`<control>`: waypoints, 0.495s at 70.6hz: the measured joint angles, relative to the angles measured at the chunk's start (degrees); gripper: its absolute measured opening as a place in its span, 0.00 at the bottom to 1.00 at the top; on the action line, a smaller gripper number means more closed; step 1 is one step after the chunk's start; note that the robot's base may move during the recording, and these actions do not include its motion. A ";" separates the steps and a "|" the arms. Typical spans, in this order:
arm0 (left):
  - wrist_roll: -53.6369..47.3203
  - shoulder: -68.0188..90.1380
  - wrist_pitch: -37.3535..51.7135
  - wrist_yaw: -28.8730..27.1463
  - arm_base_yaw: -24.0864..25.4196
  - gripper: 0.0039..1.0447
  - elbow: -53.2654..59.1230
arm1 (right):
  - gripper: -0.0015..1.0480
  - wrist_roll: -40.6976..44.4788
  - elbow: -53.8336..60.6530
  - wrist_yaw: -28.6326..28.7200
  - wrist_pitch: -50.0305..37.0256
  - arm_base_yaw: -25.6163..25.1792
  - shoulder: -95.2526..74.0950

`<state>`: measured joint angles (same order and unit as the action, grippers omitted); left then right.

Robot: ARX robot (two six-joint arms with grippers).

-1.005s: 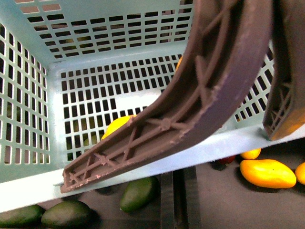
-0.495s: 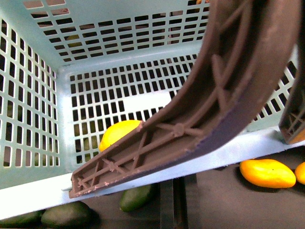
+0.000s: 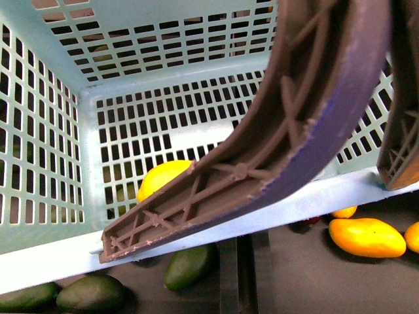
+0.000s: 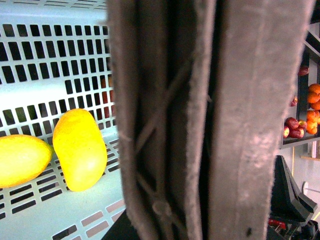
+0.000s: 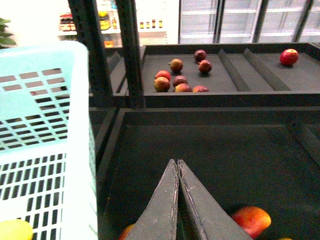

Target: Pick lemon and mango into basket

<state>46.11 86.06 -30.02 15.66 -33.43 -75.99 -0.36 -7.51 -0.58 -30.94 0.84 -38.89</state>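
Finds lemon (image 4: 20, 160) and mango (image 4: 80, 150) side by side inside basket (image 4: 50, 100). Sees right gripper (image 5: 176, 162) pressed together, empty. Cannot tell left gripper's state behind the handle (image 4: 200, 120).

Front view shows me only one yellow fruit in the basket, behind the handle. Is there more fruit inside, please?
Observer: Yes. The left wrist view shows two: a bright yellow fruit and a more orange fruit, side by side on the basket floor.
Operator: Does the right gripper hold something?
Observer: No. Its fingers are shut together, with nothing between them, over a dark tray.
Operator: And the left gripper?
Observer: It is not visible; the handle fills much of the left wrist view.
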 joint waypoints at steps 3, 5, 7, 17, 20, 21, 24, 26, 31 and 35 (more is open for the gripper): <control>0.04 0.00 0.00 0.07 0.00 0.15 0.02 | 0.02 0.00 0.68 0.04 0.46 -0.52 1.11; 0.04 0.00 0.00 0.07 0.00 0.15 0.00 | 0.02 0.02 1.01 0.22 0.72 -0.57 1.66; 0.04 0.00 0.00 0.02 0.00 0.15 0.00 | 0.02 0.00 1.44 0.33 1.14 -0.59 2.51; 0.02 0.00 0.00 -0.02 0.00 0.15 0.00 | 0.02 0.00 2.99 0.44 3.19 -0.63 6.03; 0.02 0.00 0.00 -0.04 0.00 0.15 0.02 | 0.02 0.00 3.45 0.46 4.00 -0.63 7.43; 0.00 0.00 0.00 -0.04 0.00 0.15 0.00 | 0.02 0.02 3.54 0.46 4.20 -0.63 7.69; 0.00 0.00 0.00 -0.04 0.00 0.15 0.00 | 0.02 0.00 3.82 0.46 4.90 -0.63 8.76; 0.00 0.00 0.00 -0.02 0.00 0.15 0.00 | 0.02 0.00 3.98 0.44 5.22 -0.63 9.29; 0.02 0.00 0.00 0.00 0.00 0.15 0.00 | 0.02 0.00 4.59 0.44 6.51 -0.66 11.13; 0.02 0.00 0.00 0.00 0.00 0.15 0.00 | 0.02 0.00 4.94 0.44 7.45 -0.66 12.37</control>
<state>46.13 86.06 -30.02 15.66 -33.43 -75.99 -0.36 -2.57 -0.14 -23.49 0.19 -26.52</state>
